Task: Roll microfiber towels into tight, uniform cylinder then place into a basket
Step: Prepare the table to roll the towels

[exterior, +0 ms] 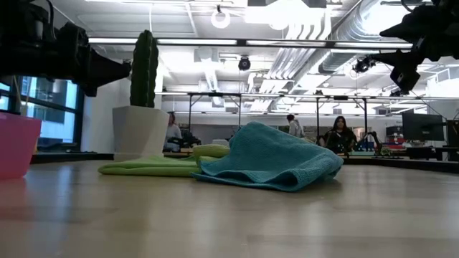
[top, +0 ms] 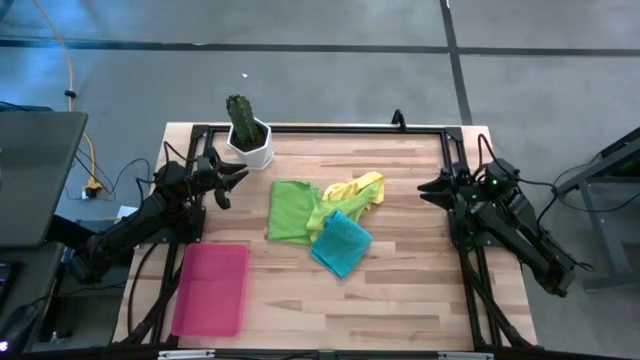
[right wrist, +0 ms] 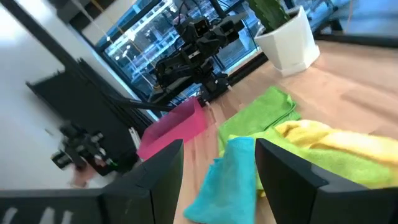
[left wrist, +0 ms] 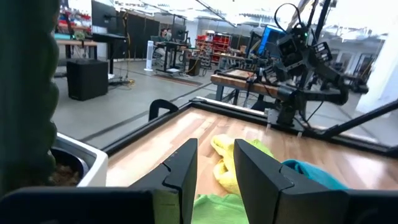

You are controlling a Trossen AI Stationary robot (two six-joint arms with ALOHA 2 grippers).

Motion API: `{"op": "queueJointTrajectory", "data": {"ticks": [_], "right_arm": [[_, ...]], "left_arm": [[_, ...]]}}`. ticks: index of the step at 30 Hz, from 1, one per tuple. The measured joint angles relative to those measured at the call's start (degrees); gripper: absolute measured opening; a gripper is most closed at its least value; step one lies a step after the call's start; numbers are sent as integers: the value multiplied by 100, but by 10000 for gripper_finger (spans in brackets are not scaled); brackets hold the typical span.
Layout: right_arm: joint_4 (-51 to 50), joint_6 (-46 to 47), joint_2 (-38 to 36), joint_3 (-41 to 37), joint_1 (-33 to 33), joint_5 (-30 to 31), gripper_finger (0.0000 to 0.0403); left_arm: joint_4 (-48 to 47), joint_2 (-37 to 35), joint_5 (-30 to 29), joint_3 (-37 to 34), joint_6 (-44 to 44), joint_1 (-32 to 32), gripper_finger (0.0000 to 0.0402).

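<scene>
The left hand (top: 238,175) hovers over the bench's (top: 400,290) left side, just beside the white pot (top: 252,146) with the cactus (top: 240,118); its fingers stand partly apart with nothing between them. Nearer the front edge on the same side lies the pink basket (top: 211,290), flat on the wood and holding no towels.

Toward the middle, the microfiber towels lie in a loose, unrolled cluster, well apart from the basket. The green towel (top: 292,210) is spread flat on the left of the group. The lime green towel (top: 322,215) is bunched beside it, overlapping its right edge. The yellow towel (top: 360,189) is crumpled toward the back, lying against the lime one. The teal towel (top: 341,243) sits at the front right of the cluster, folded over loosely and touching the lime one.

At the right edge of the bench the right hand (top: 428,188) is raised above the wood, pointing toward the towels, its fingers about half open and empty.
</scene>
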Motion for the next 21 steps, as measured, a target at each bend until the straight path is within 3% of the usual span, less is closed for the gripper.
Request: {"op": "queueJointTrajectory", "data": {"ticks": [7,13,21], "right_arm": [[-2,116,1,1,0,-6,193],[110,-1514,1,1,0,715,193],[153,-781,-1,1,0,1651,193]], "left_arm": [[2,1,0,0,-340,0,95],[8,1,-4,0,-1003,0,95],[12,2,-196,0,-1087,-2,95]]}}
